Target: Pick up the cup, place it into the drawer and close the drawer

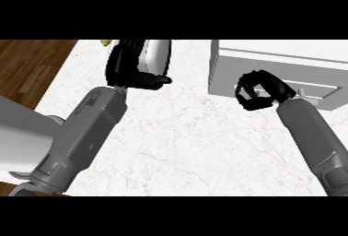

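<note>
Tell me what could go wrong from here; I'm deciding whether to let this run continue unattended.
The left hand is curled round a white cylindrical cup far from the white drawer unit, so carrying it across the marble counter could knock it against the unit's side. The right hand, curled and holding nothing, sits at the drawer front and could block the cup's path. Whether the drawer is open enough is unclear.

No readable text, labels, brands or numbers anywhere: counter [183,133], white drawer unit [272,64] and both forearms are unmarked.
</note>
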Tool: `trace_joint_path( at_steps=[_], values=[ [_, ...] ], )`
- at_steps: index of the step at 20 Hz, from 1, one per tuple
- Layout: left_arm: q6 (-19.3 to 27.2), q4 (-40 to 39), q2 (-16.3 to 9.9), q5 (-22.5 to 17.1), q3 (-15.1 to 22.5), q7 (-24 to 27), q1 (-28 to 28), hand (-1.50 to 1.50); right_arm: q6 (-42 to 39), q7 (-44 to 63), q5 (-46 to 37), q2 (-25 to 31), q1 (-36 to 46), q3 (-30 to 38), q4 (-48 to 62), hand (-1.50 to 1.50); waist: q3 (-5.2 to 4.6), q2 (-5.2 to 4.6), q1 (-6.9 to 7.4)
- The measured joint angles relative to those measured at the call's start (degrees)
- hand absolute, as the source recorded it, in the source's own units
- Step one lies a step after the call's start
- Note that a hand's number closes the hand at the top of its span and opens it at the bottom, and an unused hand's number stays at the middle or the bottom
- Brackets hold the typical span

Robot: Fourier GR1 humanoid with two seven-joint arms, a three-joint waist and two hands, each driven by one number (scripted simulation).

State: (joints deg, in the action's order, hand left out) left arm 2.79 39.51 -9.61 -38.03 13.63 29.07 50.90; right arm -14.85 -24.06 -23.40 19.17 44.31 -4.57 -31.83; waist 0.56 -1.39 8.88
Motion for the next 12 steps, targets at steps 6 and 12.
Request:
trace_joint_path(
  at_steps=[6, 12],
  values=[
    [-1.7, 1.5, -1.0, -0.2, 0.3, -0.8, -1.1, -1.5, -5.1, 0.3, 2.9, 1.2, -0.4, 1.4, -0.6, 1.5, 0.22, -0.17, 0.9],
    [-3.3, 2.6, -1.7, -0.5, 0.3, -1.0, -2.2, -1.5, -9.5, 0.4, 5.4, 2.5, -1.2, 2.3, -2.1, 1.5, 0.51, -0.61, 1.74]
  ],
)
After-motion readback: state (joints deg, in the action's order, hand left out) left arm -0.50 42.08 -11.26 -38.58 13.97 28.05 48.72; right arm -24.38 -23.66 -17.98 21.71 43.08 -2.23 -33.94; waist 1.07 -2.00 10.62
